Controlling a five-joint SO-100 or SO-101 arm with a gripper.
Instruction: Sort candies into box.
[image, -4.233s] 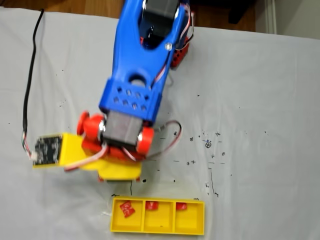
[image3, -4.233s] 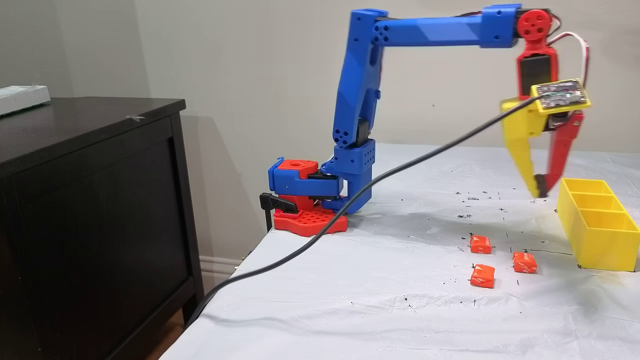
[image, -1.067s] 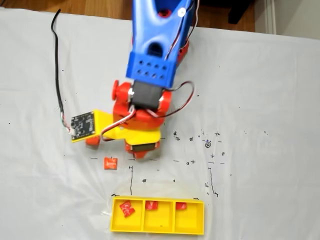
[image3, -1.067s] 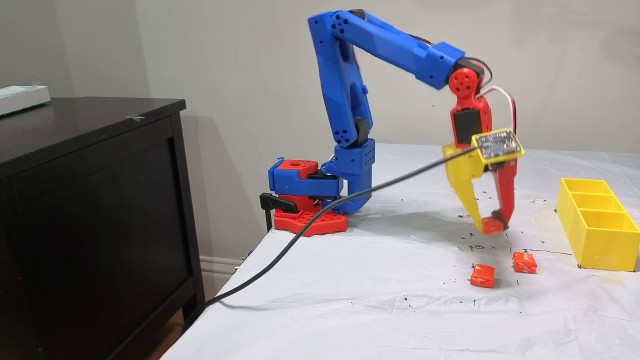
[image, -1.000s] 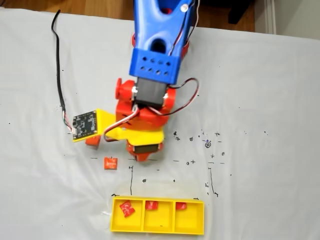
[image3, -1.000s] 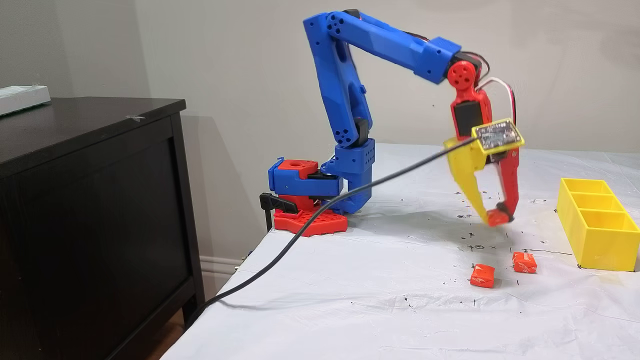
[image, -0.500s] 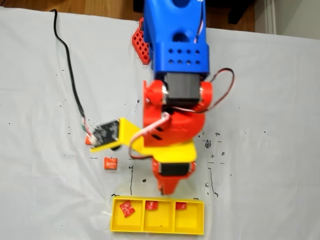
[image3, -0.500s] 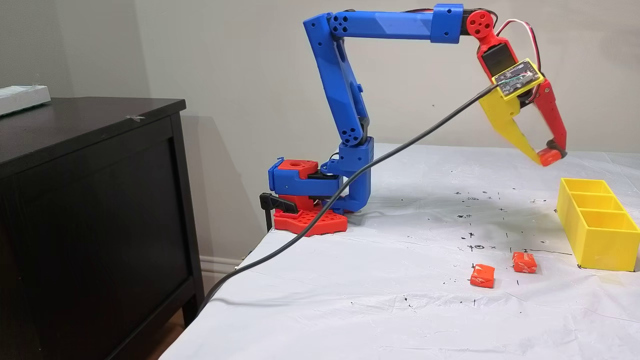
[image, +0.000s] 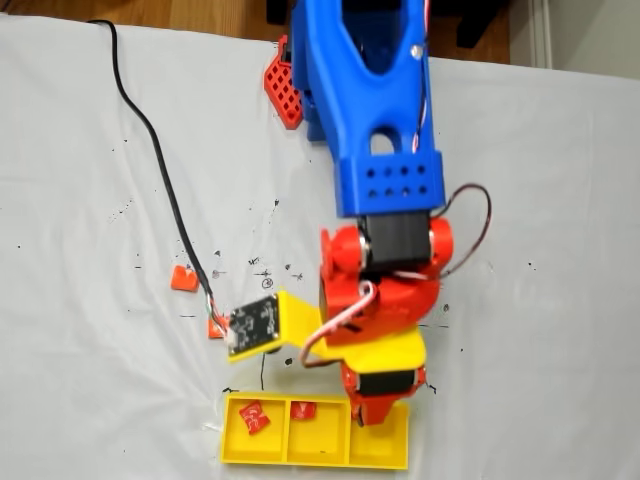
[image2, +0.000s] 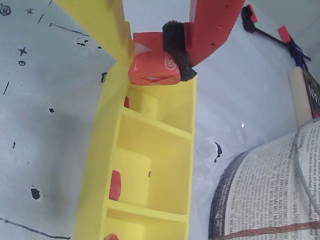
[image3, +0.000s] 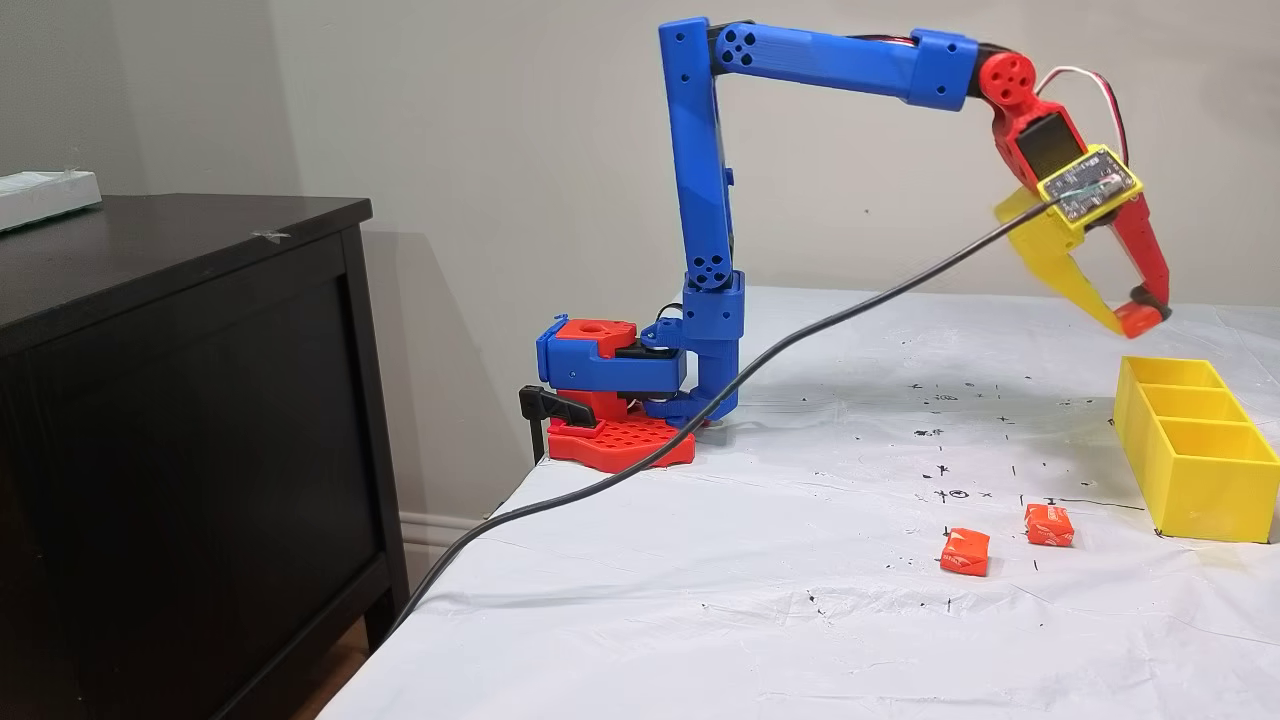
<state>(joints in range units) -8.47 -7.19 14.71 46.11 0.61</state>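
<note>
My gripper (image2: 150, 52) is shut on an orange candy (image2: 154, 67), pinched between the yellow finger and the red finger's black pad. It hangs above one end of the yellow box (image2: 150, 165). In a fixed view the gripper (image: 372, 412) covers the right compartment of the box (image: 315, 455). Red candies (image: 253, 417) (image: 303, 410) lie in the other two compartments. From the side, the gripper (image3: 1128, 322) holds the candy (image3: 1140, 318) well above the box (image3: 1195, 470). Two orange candies (image3: 965, 552) (image3: 1048, 525) lie loose on the white cloth.
A black cable (image3: 700, 420) runs from the wrist camera board across the table and off its edge. The arm's red and blue base (image3: 610, 400) stands at the back. A dark cabinet (image3: 180, 400) is beside the table. An open book (image2: 265, 190) lies next to the box.
The gripper picked one orange candy off the cloth, lifted it and swung toward the box. It now holds it over the box's end compartment.
</note>
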